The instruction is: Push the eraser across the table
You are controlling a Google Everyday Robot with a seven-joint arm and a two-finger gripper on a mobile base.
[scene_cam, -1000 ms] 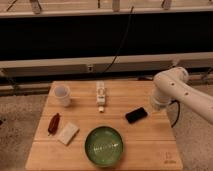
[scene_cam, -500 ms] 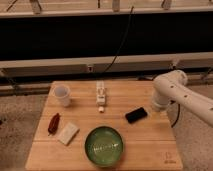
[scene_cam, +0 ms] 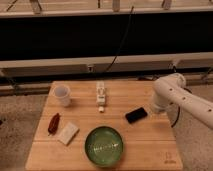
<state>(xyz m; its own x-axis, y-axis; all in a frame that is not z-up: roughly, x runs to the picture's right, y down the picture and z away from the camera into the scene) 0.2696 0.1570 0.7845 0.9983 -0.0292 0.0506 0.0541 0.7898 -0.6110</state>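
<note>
The eraser (scene_cam: pixel 136 115), a flat black oblong slab, lies right of centre on the light-wood table (scene_cam: pixel 150 145), turned at a slant. The white arm comes in from the right and bends down over the table's right side. My gripper (scene_cam: pixel 154 110) is at the arm's lower end, just right of the eraser and close to its right end. It does not touch the eraser.
A green bowl (scene_cam: pixel 104 145) sits front centre. A white cup (scene_cam: pixel 62 95) stands back left. A white upright object (scene_cam: pixel 101 93) stands back centre. A dark red oblong thing (scene_cam: pixel 53 123) and a pale cream block (scene_cam: pixel 67 133) lie at the left.
</note>
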